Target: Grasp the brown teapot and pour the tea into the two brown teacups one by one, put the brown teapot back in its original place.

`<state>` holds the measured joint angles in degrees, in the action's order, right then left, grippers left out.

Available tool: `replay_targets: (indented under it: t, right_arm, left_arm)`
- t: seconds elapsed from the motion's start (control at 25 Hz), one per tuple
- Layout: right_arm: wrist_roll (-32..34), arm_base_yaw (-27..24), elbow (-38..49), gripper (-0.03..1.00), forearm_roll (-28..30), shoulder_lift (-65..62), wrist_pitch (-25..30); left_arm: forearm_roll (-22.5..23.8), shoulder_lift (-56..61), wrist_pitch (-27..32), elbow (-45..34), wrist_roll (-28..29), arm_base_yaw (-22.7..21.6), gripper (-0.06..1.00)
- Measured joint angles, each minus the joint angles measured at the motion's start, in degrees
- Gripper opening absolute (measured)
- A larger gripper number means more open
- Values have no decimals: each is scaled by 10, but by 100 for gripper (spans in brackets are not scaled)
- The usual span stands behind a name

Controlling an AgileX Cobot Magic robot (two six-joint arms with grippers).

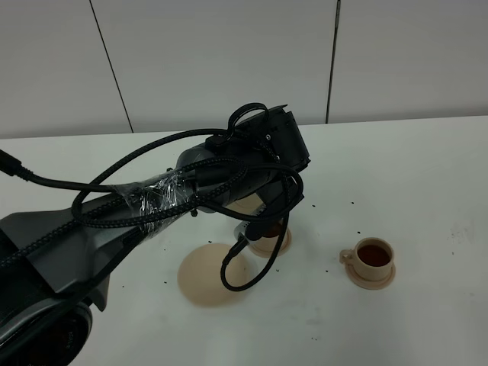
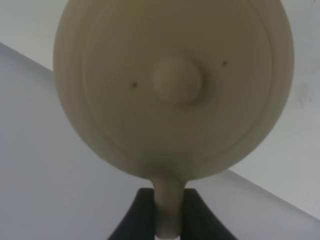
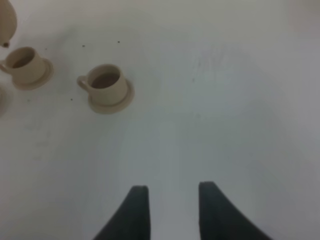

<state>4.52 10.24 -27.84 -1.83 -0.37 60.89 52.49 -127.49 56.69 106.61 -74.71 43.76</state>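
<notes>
My left gripper [image 2: 169, 222] is shut on the loop handle of the brown teapot [image 2: 172, 85], whose knobbed lid fills the left wrist view. In the high view my left arm [image 1: 229, 183] hides the pot except a tan sliver [image 1: 244, 204]. It is held over one brown teacup [image 1: 279, 244] on its small saucer. The other teacup [image 1: 373, 258] stands to the right with dark tea in it. The wide flat saucer [image 1: 207, 276] lies bare to the left. My right gripper [image 3: 172, 200] is open and empty; its view shows both cups [image 3: 26, 65] [image 3: 106, 84] and the pot's spout [image 3: 6, 22].
The white table [image 1: 427, 175] carries small dark specks around the cups. A grey panelled wall [image 1: 229, 53] stands behind it. My left arm's black cables [image 1: 244, 267] hang low over the wide saucer.
</notes>
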Motion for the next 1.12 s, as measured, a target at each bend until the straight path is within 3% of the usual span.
replay_targets:
  t: [0.48, 0.84, 1.12]
  right_arm:
    - [0, 0, 0, 24, 0, 0, 0]
    - [0, 0, 0, 24, 0, 0, 0]
    - [0, 0, 0, 24, 0, 0, 0]
  left_arm:
    - [-13, 0, 5, 0, 21, 0, 17]
    - [-39, 0, 61, 0, 47, 0, 17]
    - [-43, 0, 73, 0, 101, 1, 17]
